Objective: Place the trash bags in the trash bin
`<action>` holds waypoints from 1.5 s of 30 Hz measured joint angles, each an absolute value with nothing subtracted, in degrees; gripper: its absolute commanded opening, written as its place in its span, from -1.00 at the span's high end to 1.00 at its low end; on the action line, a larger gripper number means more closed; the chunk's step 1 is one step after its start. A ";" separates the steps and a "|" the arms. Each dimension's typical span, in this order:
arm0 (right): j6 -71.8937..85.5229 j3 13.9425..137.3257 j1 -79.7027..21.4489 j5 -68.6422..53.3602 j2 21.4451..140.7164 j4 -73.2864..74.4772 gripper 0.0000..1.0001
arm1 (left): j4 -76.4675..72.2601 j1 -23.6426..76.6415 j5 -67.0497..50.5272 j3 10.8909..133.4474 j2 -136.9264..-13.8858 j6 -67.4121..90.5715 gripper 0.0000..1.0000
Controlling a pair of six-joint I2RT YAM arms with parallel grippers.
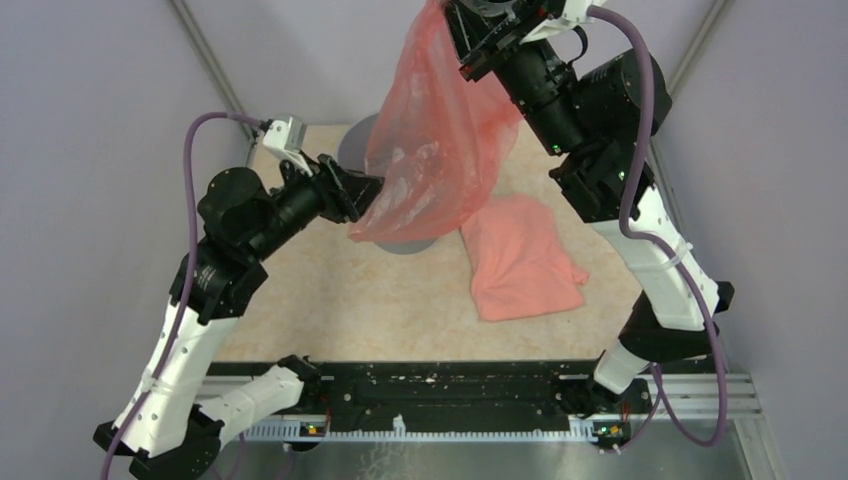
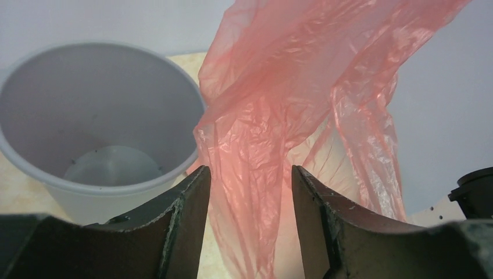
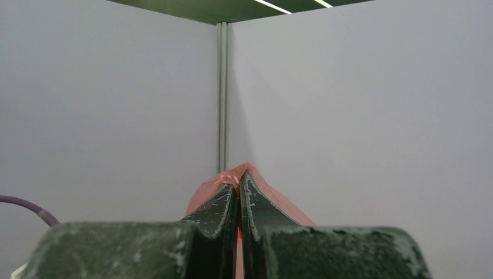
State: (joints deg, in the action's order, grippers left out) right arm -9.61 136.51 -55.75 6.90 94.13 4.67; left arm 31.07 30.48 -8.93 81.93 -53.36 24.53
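No text, label, brand, number or sign can be read in any of the three views.
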 measured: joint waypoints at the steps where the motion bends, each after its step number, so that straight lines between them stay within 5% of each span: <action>1: -9.96 136.55 -55.75 6.55 94.21 3.84 1.00 | 30.72 30.48 -9.13 82.41 -53.52 24.49 -0.19; 10: -12.45 137.01 -55.75 5.32 94.76 0.73 1.00 | 30.44 30.48 -9.54 83.94 -57.71 23.64 -0.21; 17: -13.04 137.23 -55.75 5.06 95.02 -1.58 1.00 | 31.42 30.48 -8.45 85.25 -59.83 22.26 1.00; 25: -12.84 138.19 -55.75 4.32 96.68 -2.68 1.00 | 25.96 30.48 4.14 95.37 -65.25 17.67 1.00; 33: -12.80 124.33 -55.77 4.73 90.04 -3.36 1.00 | 17.10 30.48 18.28 102.17 -69.80 7.92 1.00; 45: -13.45 110.91 -55.77 14.85 81.58 -3.51 1.00 | 15.07 30.48 22.20 106.65 -76.62 1.74 1.00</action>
State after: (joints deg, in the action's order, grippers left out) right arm -13.45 110.91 -55.77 14.85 81.58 -3.51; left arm 15.07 30.48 22.20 106.65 -76.62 1.74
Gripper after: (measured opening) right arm 0.004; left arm 0.006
